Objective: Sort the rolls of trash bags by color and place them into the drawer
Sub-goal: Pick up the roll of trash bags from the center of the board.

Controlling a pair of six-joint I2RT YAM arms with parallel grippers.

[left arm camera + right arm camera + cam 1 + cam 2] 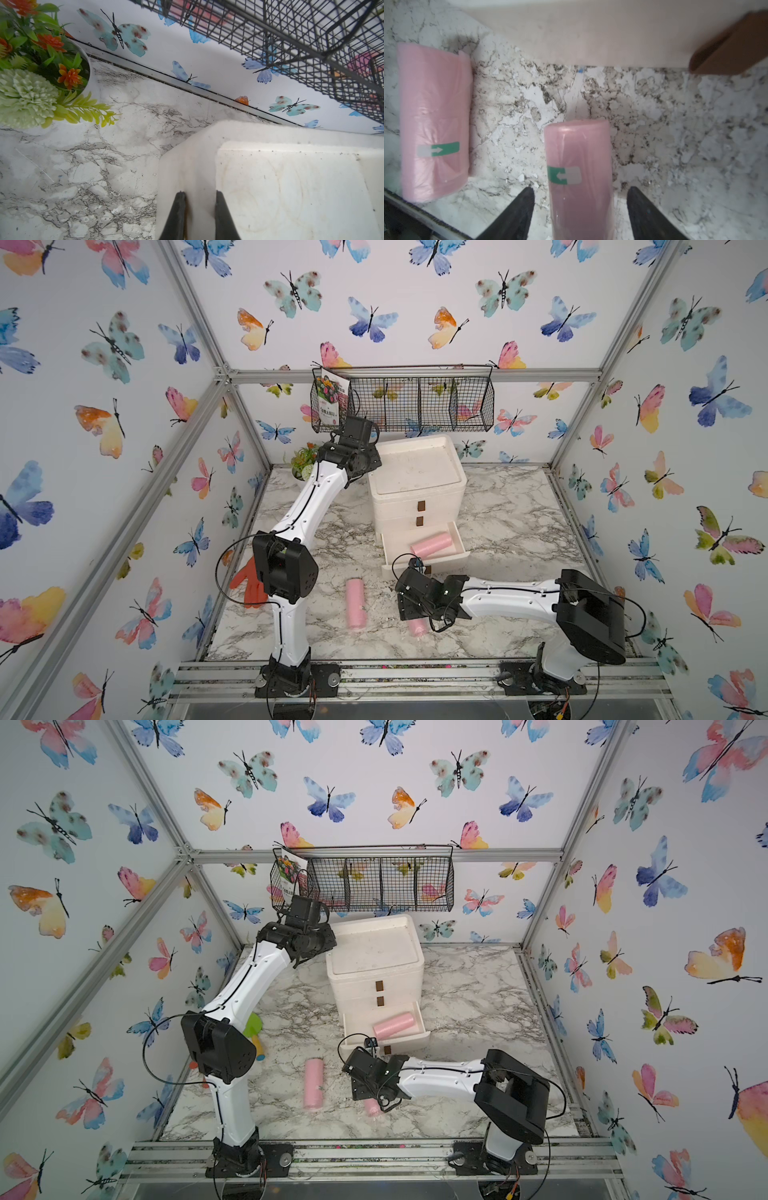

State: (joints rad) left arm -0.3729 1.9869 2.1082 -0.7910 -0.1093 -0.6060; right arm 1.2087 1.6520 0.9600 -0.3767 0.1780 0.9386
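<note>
Pink roll (579,176) judged light, soft, slippery; best pinched mid-barrel. Right fingers (517,214) spread wide astride it, nothing held. Left fingers (176,216) clamped on cabinet rim (199,166).

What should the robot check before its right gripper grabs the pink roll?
1. Right gripper open: ok, jaws stand wide.
2. Target roll lined up: ok, it lies between the fingers, a gap on each side.
3. Spare pink roll out of the way: ok, it lies apart on the table.
4. Bottom drawer open: ok.
5. Room in the drawer: ok, only the stored pink roll lies inside, with bare floor beside it.
6. Left gripper steadying the cabinet: ok, shut on its top rim.
</note>
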